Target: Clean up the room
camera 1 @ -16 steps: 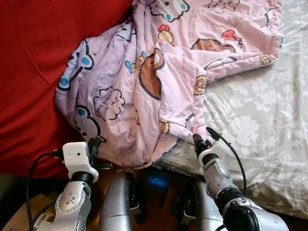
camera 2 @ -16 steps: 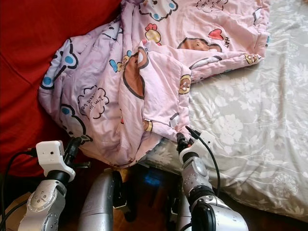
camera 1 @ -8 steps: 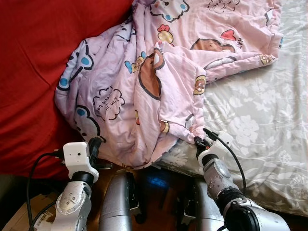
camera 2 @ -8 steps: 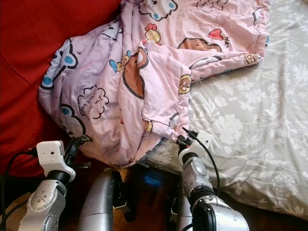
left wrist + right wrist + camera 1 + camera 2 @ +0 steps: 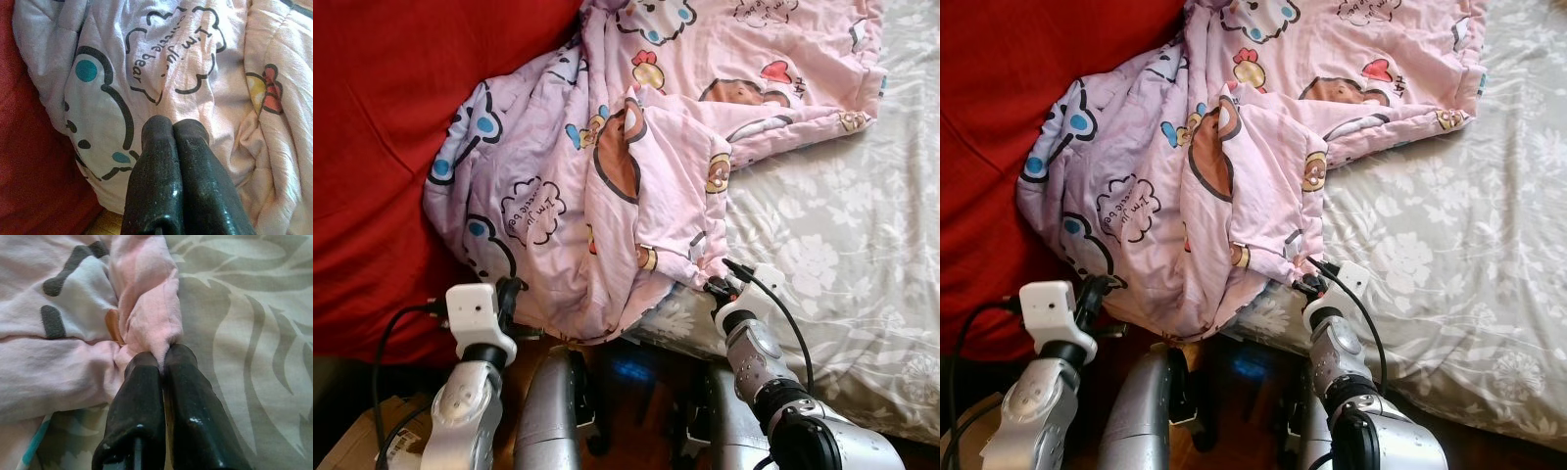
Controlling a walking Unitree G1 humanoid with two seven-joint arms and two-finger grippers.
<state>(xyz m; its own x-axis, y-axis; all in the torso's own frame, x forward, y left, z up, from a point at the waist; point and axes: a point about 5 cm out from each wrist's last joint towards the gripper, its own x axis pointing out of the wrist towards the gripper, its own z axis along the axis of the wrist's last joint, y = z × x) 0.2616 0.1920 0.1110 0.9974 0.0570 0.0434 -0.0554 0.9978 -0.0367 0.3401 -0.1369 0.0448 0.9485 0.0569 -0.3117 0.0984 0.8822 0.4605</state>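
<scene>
Quilt [image 5: 636, 166] straightening: your right gripper [image 5: 161, 363] pinches its hem, lower centre; left gripper [image 5: 173, 128] clenched (empty). Next, pull it flat across the bed [image 5: 842, 225].

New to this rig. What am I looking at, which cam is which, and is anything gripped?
This is a humanoid robot with two silver arms, each ending in two long black fingers. The two wide pictures come from a stereo camera on its head, looking down. The close-ups come from a camera on each wrist, looking along the fingers.

A pink cartoon-print quilt lies bunched on a bed with a grey floral sheet, beside a red cover.

The right gripper is shut on a fold of the quilt's edge. The left gripper has its fingers pressed together near the quilt's lower corner, and no cloth shows between them.
</scene>
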